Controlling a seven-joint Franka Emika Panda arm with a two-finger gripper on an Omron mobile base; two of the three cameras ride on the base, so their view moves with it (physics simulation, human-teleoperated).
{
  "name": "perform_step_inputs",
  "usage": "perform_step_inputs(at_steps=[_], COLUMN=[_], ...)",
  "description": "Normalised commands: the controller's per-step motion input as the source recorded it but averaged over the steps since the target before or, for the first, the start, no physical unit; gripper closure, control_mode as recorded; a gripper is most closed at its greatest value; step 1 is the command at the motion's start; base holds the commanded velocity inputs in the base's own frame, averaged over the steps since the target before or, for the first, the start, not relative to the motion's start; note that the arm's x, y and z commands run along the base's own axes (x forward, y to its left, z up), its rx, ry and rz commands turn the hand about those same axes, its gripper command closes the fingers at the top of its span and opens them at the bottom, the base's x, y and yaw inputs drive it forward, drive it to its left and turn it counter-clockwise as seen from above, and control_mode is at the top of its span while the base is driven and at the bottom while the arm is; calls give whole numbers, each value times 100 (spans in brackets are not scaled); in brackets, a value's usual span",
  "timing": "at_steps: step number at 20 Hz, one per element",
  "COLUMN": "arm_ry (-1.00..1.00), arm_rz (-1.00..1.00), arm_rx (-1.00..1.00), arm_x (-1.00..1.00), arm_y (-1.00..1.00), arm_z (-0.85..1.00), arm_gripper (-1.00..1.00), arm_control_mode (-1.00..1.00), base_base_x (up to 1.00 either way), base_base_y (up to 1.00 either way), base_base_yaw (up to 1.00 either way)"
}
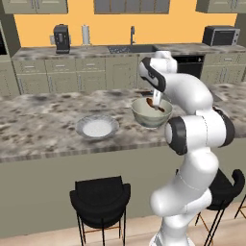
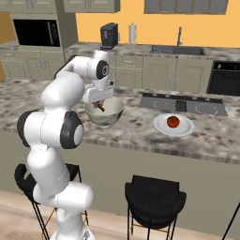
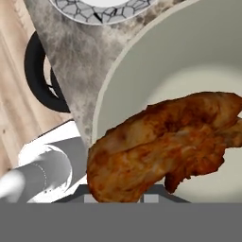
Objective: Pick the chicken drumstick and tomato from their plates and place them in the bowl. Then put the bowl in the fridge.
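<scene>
My gripper (image 1: 153,101) hangs in the mouth of the pale grey-green bowl (image 1: 152,116) on the marble island, shut on the reddish-brown chicken drumstick (image 1: 156,105). In the hand view the drumstick (image 3: 160,146) lies close before the camera over the bowl's (image 3: 189,56) light inside and hides the fingertips. From the right base view the gripper (image 2: 97,103) holds the drumstick (image 2: 99,107) just above the bowl's (image 2: 104,116) rim. The tomato (image 2: 173,121) rests on a plate (image 2: 159,123) to the bowl's right. Left of the bowl lies an empty plate (image 1: 84,126), whose rim (image 3: 99,10) shows in the hand view.
A black cooktop (image 2: 183,104) is set into the island behind the tomato's plate. Black stools (image 1: 100,198) stand below the island's front edge. The back counter carries a coffee machine (image 1: 61,38), a sink (image 1: 130,48) and a microwave (image 1: 221,35).
</scene>
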Motion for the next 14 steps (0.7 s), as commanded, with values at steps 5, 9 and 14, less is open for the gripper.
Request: perform_step_inputs(at_steps=[5,9,14], arm_ry=[-3,-17,-19], arm_rz=[-3,-10,-14], arm_rx=[0,0,-1], arm_x=[24,13,-1], arm_y=[-1,0,0], arm_z=[-18,-28,-30], arm_gripper=[100,100,100], arm_control_mode=[-100,-100,-100], base_base_x=[0,0,0], base_base_y=[0,0,0], base_base_yaw=[0,0,0])
